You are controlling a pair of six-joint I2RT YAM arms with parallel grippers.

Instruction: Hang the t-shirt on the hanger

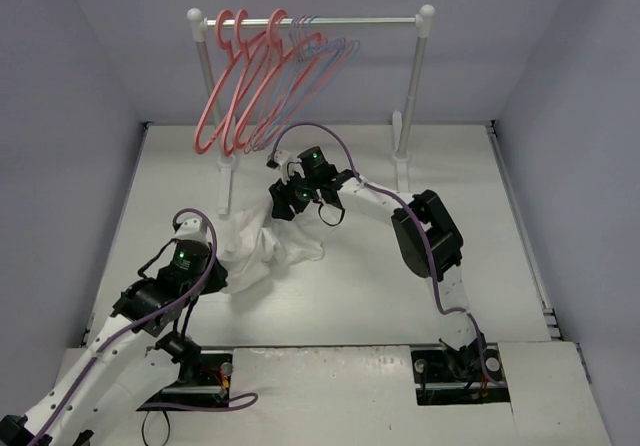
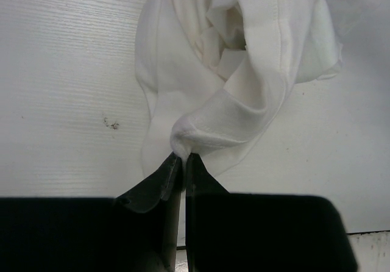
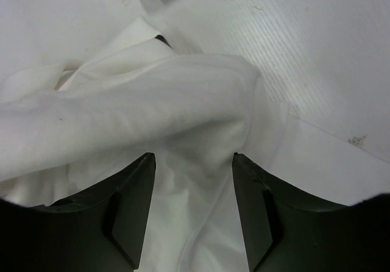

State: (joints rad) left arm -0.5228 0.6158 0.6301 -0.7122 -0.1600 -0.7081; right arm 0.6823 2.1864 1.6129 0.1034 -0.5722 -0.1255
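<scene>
The white t-shirt [image 1: 262, 246] lies crumpled on the table between the two arms. My left gripper [image 2: 183, 157] is shut on a bunched fold of the t-shirt [image 2: 244, 71] at its near edge. My right gripper [image 3: 194, 156] is open, its jaws spread over the cloth [image 3: 152, 101] at the shirt's far end, and it shows in the top view [image 1: 290, 198] too. The light-blue hanger [image 1: 322, 66] hangs on the rack's rail, right of the pink ones.
A white clothes rack [image 1: 415, 86] stands at the back of the table, with several pink-red hangers [image 1: 235, 86] on its left half. Its left post and foot stand just behind the shirt. Grey walls close in left, right and behind.
</scene>
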